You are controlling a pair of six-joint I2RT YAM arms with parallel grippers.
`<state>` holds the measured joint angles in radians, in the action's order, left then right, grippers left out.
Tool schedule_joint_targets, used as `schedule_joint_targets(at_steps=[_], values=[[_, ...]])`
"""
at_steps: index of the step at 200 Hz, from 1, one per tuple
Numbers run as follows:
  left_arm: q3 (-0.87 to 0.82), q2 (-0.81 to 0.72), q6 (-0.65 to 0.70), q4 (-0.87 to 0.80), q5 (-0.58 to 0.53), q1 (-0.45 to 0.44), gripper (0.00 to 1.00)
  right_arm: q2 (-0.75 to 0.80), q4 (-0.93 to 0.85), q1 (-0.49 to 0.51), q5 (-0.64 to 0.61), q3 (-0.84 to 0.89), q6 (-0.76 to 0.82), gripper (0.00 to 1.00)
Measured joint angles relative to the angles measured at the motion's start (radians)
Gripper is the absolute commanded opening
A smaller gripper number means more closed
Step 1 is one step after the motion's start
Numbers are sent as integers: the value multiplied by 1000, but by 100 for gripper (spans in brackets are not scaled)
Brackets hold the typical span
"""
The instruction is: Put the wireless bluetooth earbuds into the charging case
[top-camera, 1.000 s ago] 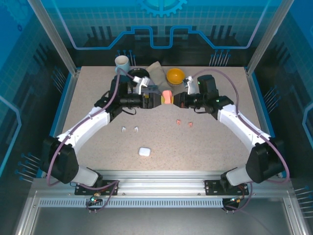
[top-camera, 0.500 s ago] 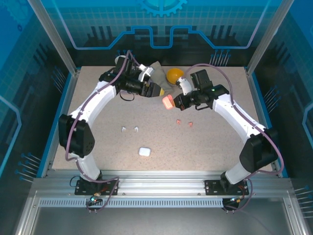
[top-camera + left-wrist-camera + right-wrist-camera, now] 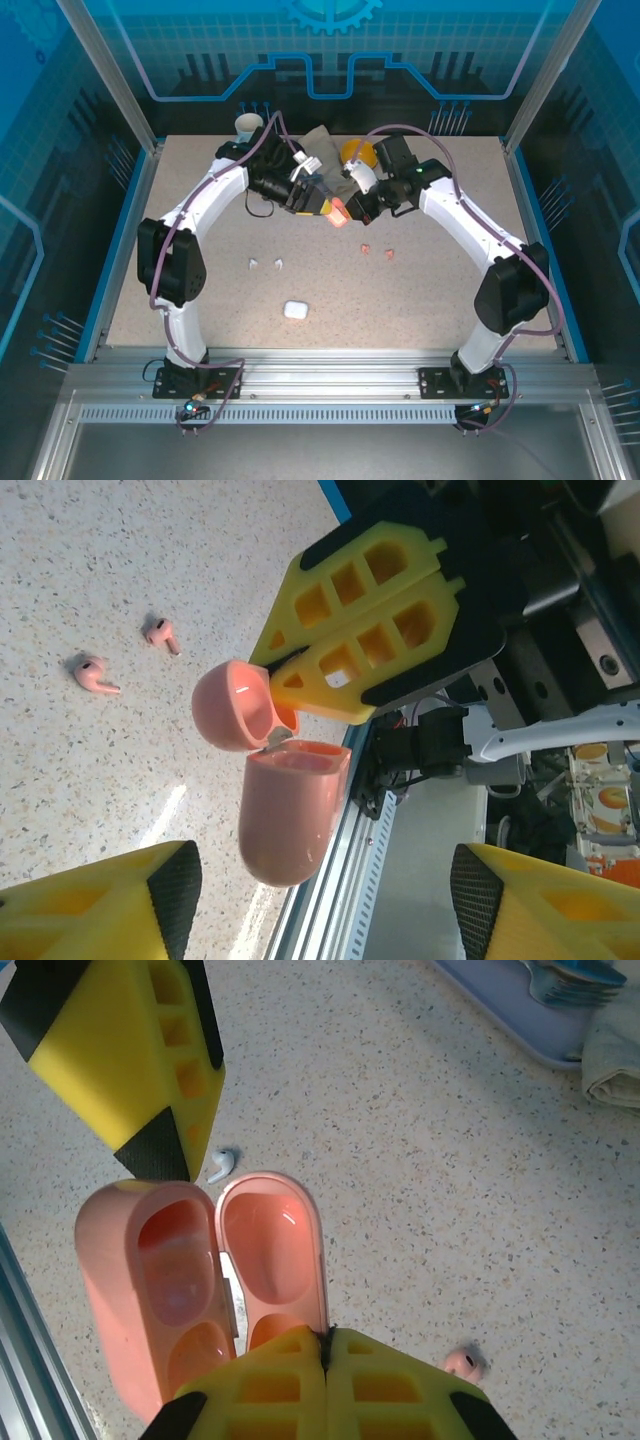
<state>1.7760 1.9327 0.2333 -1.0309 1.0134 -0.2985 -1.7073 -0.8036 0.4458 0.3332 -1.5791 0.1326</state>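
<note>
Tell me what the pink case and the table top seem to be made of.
Pink case: likely smooth plastic, slightly glossy; soft highlights show inside its open lid. Table top: speckled stone or laminate, matte; dark flecks on beige.

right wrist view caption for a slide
Right fingers pinch the open, empty pink case by its lid; pink earbud nearby

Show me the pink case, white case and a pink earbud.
pink case (image 3: 290, 815): left wrist view, lower body
white case (image 3: 294, 310): top view, its centre
pink earbud (image 3: 88, 670): left wrist view, rounded head
</note>
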Motion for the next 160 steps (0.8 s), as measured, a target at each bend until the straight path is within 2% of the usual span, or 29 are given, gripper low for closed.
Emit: schedule_joint_targets(at_steps=[25,105,160], values=[[0,3,19,-17,6,-2,68,-6,-20,6,7,-26,20,0],[0,49,61,-47,6,-7,55,-55,-54,54,6,-64,45,0],[0,49,85,-73,18,-7,53,-55,-65,53,-14,-66,53,0]])
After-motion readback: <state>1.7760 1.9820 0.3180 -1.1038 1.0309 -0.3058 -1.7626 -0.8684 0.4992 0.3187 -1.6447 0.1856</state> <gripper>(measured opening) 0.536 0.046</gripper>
